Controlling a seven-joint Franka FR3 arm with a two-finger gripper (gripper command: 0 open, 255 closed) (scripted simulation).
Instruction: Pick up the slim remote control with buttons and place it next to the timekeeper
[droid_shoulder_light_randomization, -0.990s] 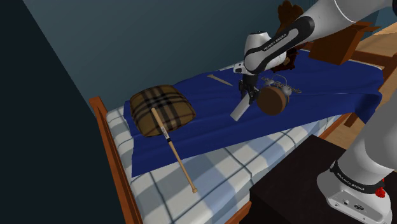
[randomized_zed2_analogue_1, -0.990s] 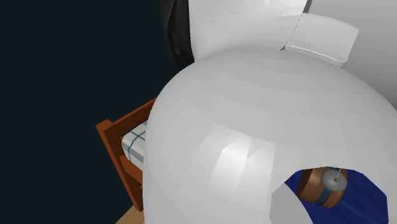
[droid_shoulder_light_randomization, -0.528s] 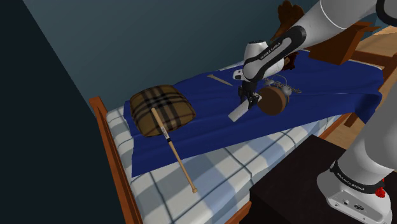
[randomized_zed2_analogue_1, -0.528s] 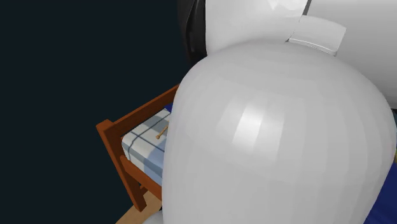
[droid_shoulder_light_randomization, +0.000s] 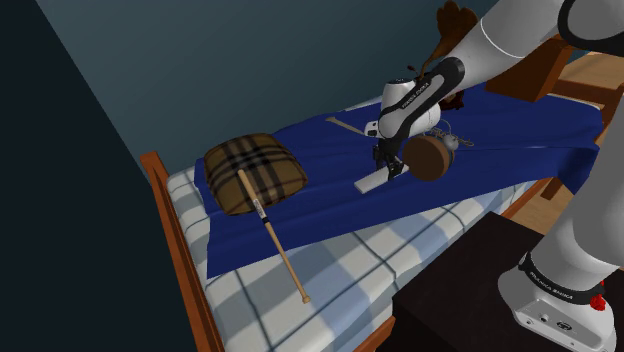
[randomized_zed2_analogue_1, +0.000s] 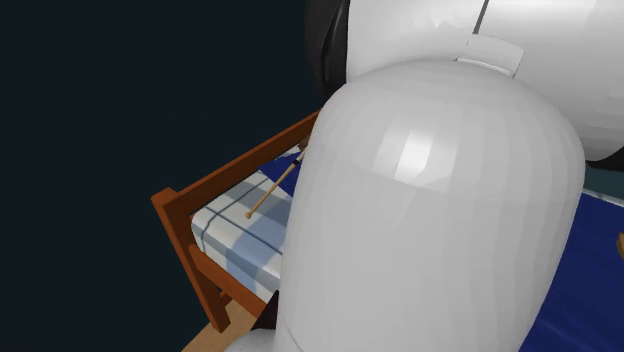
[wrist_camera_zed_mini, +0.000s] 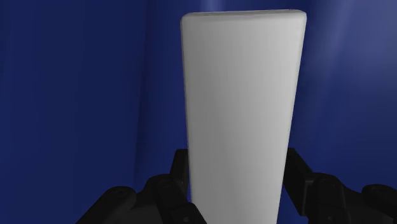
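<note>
The black two-finger gripper (droid_shoulder_light_randomization: 388, 166) clasps the slim plain-white remote (droid_shoulder_light_randomization: 369, 184) by one end — long axis running out from the fingers (wrist_camera_zed_mini: 179, 172) — low at the blue blanket (droid_shoulder_light_randomization: 300, 210), just beside the round brown clock (droid_shoulder_light_randomization: 428, 157).

A line of small pale lettering runs along the white forearm link (droid_shoulder_light_randomization: 413, 97), at about 1 o'clock in the shoulder view. A second line stands on the arm's base (droid_shoulder_light_randomization: 548, 278), at about 4 o'clock. Both seem to be a maker's name, but are too small to read for certain.
</note>
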